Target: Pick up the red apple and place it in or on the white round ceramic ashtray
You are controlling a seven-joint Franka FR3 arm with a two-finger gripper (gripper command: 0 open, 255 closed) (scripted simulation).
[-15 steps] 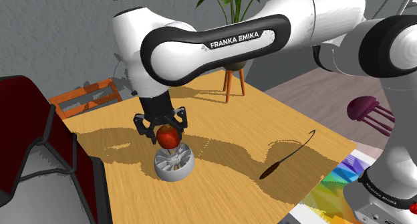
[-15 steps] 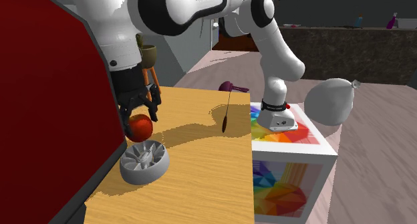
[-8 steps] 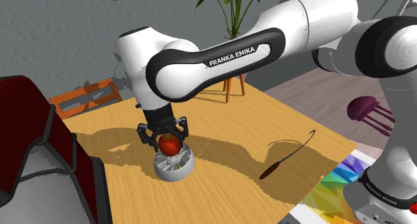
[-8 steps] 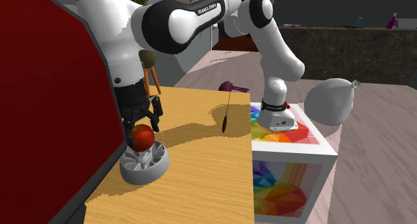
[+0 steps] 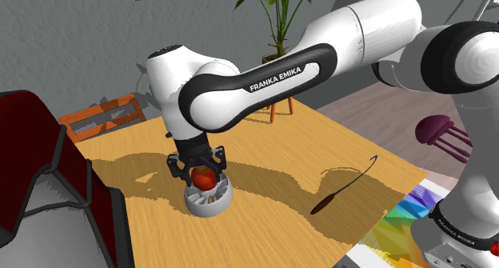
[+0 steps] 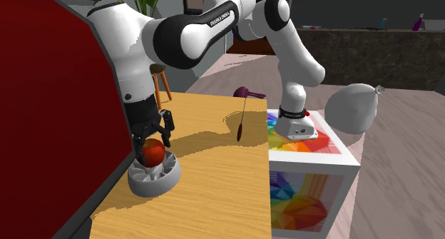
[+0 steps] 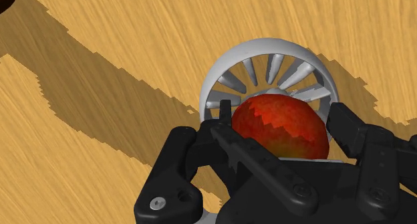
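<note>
The gripper (image 7: 283, 120) is clasping the red apple (image 7: 281, 130). Its two black fingers (image 7: 224, 117) are standing apart by the fruit's width and pressing in on opposite sides of it. The apple is hanging directly over the middle of the ashtray (image 7: 266, 46), a pale grey-white round dish with ribs radiating like fan blades inside a raised rim. In the shoulder view the fruit is sitting at about rim height, with its lower part dipping into the bowl. Whether it is touching the ribs cannot be told. The finger bodies are reaching down just beside the rim on either side, close to it.

The ashtray is resting on the wooden tabletop (image 5: 280, 166), inside the broad shadow that the arm is casting. In the second exterior view the dish is lying close to the table's left edge, just beside a tall dark red piece of furniture with a black frame (image 6: 50, 130), so room is tight on that side. Toward the shoulder view's right, bare wood is stretching well away from the dish as far as a thin dark curved shape with an oval end (image 5: 345, 185). Beyond that lies the rainbow-patterned stand (image 5: 412, 214). A potted plant on a wooden stool (image 5: 280, 94) is standing past the table's far edge.
</note>
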